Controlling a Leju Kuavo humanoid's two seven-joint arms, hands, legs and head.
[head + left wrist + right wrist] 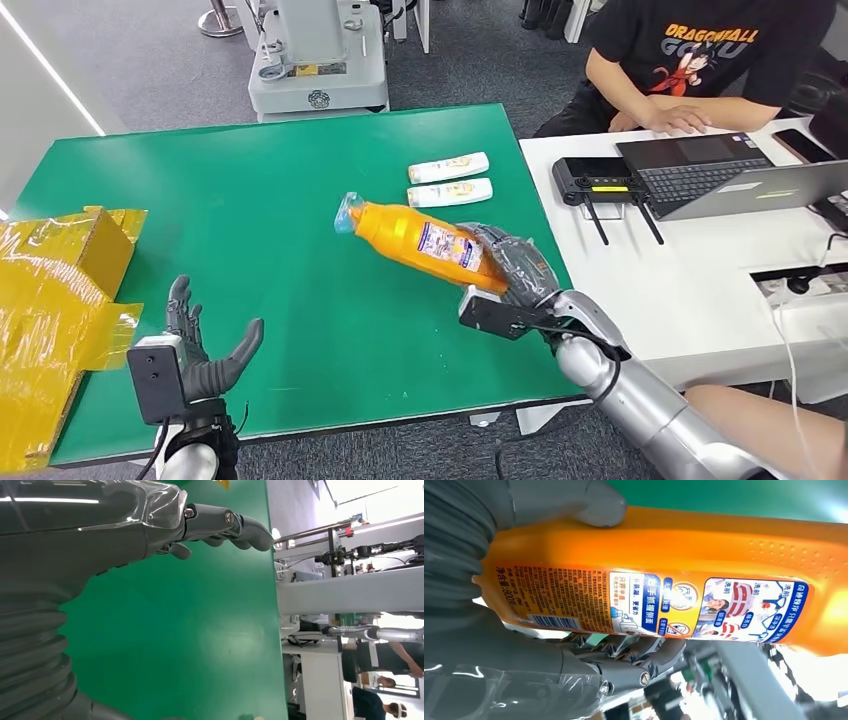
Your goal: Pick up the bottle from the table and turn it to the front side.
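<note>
An orange bottle [415, 238] with a pale blue cap and a printed label is lifted above the green table [250, 210], lying tilted with its cap toward the left. My right hand [515, 268] grips its base end; in the right wrist view the thumb [594, 502] presses one side of the bottle [724, 545] and the fingers [634, 655] wrap the other, with the barcode label facing the camera. My left hand [200, 355] hovers over the table's near left edge, fingers spread and holding nothing; its fingers [225, 527] reach over bare green surface.
Two small white tubes [449, 180] lie side by side just beyond the bottle. A yellow cardboard box [50, 300] sits at the table's left end. A white desk [700, 260] to the right holds a laptop [730, 175] and a black device, with a person seated behind it.
</note>
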